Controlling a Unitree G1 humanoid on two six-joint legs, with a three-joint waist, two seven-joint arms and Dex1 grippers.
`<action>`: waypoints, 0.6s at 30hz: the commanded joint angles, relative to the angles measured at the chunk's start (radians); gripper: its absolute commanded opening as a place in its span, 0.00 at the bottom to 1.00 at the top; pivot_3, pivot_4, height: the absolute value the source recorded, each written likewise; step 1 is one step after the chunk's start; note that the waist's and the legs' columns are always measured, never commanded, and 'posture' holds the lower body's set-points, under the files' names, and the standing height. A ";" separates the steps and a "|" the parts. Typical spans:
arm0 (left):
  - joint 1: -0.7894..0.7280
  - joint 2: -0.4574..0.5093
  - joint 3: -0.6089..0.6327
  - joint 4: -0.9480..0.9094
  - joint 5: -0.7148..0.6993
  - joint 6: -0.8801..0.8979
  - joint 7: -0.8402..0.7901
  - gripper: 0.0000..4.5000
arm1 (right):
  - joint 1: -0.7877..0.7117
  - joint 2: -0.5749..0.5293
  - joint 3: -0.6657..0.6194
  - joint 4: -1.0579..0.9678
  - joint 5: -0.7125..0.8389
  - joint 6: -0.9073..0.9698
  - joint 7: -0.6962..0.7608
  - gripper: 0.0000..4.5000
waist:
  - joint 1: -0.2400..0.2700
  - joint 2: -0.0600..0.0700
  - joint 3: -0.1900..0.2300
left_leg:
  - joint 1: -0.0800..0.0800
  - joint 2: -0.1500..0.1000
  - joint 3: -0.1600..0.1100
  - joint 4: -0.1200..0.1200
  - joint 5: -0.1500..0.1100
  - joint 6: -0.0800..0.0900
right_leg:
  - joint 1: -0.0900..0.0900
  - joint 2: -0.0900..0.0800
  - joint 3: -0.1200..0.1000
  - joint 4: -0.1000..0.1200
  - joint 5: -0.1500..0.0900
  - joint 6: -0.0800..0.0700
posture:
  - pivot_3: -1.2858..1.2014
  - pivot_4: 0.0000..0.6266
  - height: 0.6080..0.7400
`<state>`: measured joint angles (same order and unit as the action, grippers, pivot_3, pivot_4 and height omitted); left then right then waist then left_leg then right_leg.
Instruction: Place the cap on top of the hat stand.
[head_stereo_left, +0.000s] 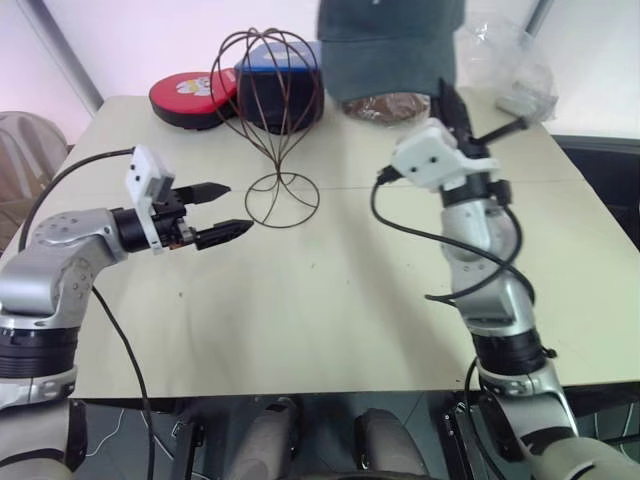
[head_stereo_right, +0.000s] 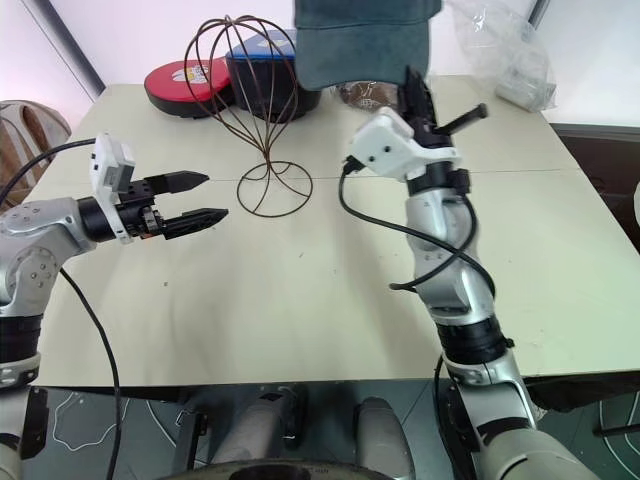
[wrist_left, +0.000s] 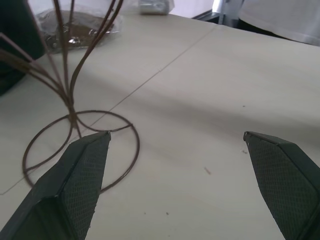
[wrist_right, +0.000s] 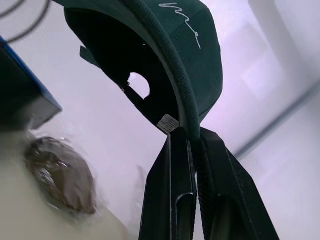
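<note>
The dark teal-green cap (head_stereo_left: 390, 50) hangs high over the table's far side, to the right of the hat stand and apart from it. My right gripper (wrist_right: 192, 136) is shut on the cap's brim edge and points upward; the cap's white script shows in the right wrist view. The hat stand (head_stereo_left: 270, 95) is a thin brown wire dome on a stem with a ring base (head_stereo_left: 283, 200), upright at the table's middle back. My left gripper (head_stereo_left: 222, 212) is open and empty, held level just left of the ring base (wrist_left: 80, 150), fingertips a short way from it.
Behind the stand lie a red round case (head_stereo_left: 188, 96) and a blue-lidded dark box (head_stereo_left: 290, 62). A brown lump (head_stereo_left: 395, 106) in plastic sits under the cap. A clear plastic bag (head_stereo_left: 510, 70) is at the far right corner. The near half of the table (head_stereo_left: 320, 320) is bare.
</note>
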<state>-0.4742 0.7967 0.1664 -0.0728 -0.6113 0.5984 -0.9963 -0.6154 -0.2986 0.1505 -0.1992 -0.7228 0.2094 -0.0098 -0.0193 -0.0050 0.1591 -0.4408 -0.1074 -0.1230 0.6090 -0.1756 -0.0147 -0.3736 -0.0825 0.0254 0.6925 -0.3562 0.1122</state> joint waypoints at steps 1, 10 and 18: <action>-0.008 0.020 0.042 0.026 0.016 -0.033 0.001 1.00 | -0.090 0.035 0.037 0.059 -0.013 -0.042 -0.051 0.02 | -0.003 0.000 0.000 | 0.000 0.000 0.000 0.000 0.000 0.000 | 0.000 0.000 0.000 0.001 0.000 0.000 | 0.52 0.24 1.00; 0.033 0.023 0.058 0.023 0.026 -0.044 0.018 1.00 | -0.257 0.068 0.068 0.251 0.014 -0.147 -0.122 0.02 | -0.017 0.000 0.000 | 0.000 0.000 -0.001 -0.002 0.002 -0.003 | -0.001 0.001 0.001 0.003 0.000 0.000 | 0.52 0.24 1.00; 0.012 0.017 0.049 0.032 0.037 -0.056 0.018 1.00 | -0.252 0.021 0.039 0.261 0.034 -0.168 -0.121 0.02 | -0.025 0.000 0.000 | 0.000 0.000 -0.001 -0.004 0.002 -0.004 | -0.001 0.001 0.001 0.004 0.000 0.000 | 0.52 0.24 1.00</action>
<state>-0.4400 0.8034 0.1917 -0.0374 -0.5780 0.5609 -0.9782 -0.8471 -0.2698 0.2182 0.1008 -0.6974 0.0517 -0.1237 -0.0446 -0.0050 0.1591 -0.4408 -0.1074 -0.1238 0.6053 -0.1732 -0.0184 -0.3746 -0.0817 0.0261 0.6962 -0.3564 0.1117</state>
